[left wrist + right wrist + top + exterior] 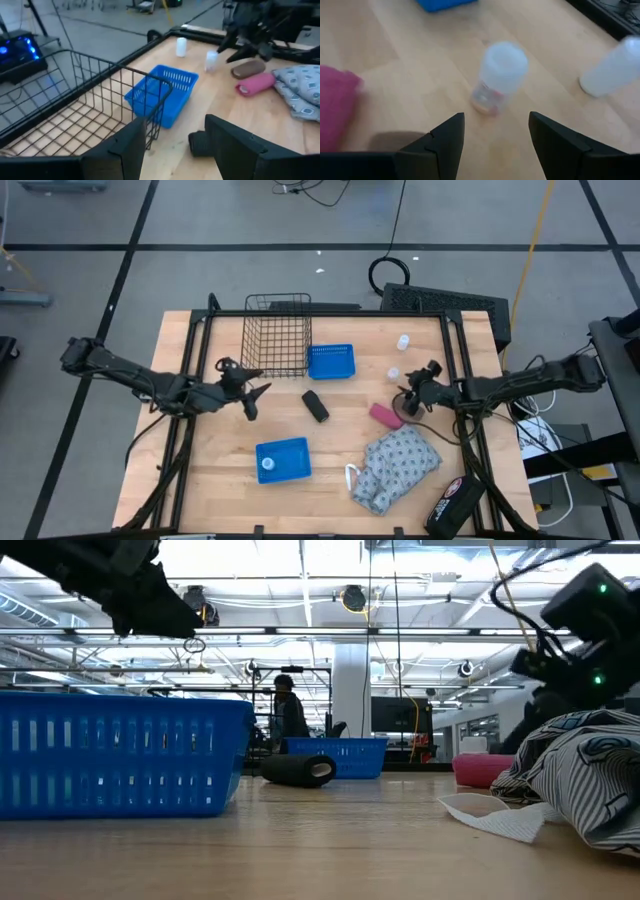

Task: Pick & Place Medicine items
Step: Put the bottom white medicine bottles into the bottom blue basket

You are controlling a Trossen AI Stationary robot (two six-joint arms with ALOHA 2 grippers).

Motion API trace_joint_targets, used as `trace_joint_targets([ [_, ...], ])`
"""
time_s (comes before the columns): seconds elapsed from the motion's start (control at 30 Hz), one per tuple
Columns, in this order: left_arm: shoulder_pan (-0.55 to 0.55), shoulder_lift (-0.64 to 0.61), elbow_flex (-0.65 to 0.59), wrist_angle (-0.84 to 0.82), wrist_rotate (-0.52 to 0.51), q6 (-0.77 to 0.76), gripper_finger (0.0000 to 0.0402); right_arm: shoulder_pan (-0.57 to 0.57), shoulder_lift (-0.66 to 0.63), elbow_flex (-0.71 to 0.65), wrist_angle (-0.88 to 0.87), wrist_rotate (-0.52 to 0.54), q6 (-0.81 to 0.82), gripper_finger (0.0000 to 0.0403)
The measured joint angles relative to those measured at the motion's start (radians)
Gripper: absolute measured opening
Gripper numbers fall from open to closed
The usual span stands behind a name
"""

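Observation:
One white medicine bottle (pixel 499 75) stands upright on the table just ahead of my open right gripper (pixel 496 117), which hovers over the table's right part (pixel 408 395); nothing sits between its fingers. A second bottle (pixel 615 65) stands farther toward the far edge (pixel 403 341). A third bottle (pixel 267 464) stands inside the near blue tray (pixel 290 450). My left gripper (pixel 255 395) hangs open above the table beside the wire basket (pixel 276 333), holding nothing (pixel 175 125).
A second blue tray (pixel 331 361) sits next to the wire basket. A black block (pixel 316 405) lies mid-table. A pink block (pixel 386 414) and a brown block (pixel 248 68) lie by my right gripper. A patterned cloth (pixel 398 465) lies near right, a black object (pixel 455 505) at the near right corner.

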Motion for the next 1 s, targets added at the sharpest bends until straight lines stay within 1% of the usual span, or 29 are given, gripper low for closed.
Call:
trace_joint_targets([
  [0.1,0.0,-0.038,-0.043,0.123,0.007,0.06,0.0212,-0.04,0.004,-0.046,0.041,-0.003,0.006,0.0212],
  [0.17,0.0,-0.062,-0.061,0.164,0.018,0.09,0.0212,-0.073,0.009,-0.056,0.054,-0.032,0.014,0.0218],
  [0.23,0.0,-0.072,-0.069,0.185,0.025,0.108,0.0212,-0.102,0.017,-0.059,0.06,-0.076,0.022,0.023],
  [0.37,0.001,-0.076,-0.069,0.193,0.026,0.118,0.0212,-0.144,0.058,-0.065,0.152,-0.156,-0.002,0.0265],
  [0.5,0.001,-0.073,-0.069,0.193,0.028,0.109,0.0212,-0.172,0.124,-0.063,0.248,-0.157,-0.033,0.0289],
  [0.6,0.001,-0.072,-0.069,0.191,0.028,0.105,0.0212,-0.188,0.182,-0.063,0.341,-0.185,-0.048,0.0291],
  [0.77,0.001,-0.072,-0.069,0.19,0.024,0.105,0.0212,-0.194,0.292,-0.063,0.482,-0.193,-0.087,0.028],
  [1.0,0.001,-0.072,-0.069,0.188,0.025,0.095,0.0212,-0.206,0.415,-0.062,0.613,-0.207,-0.1,0.0264],
])
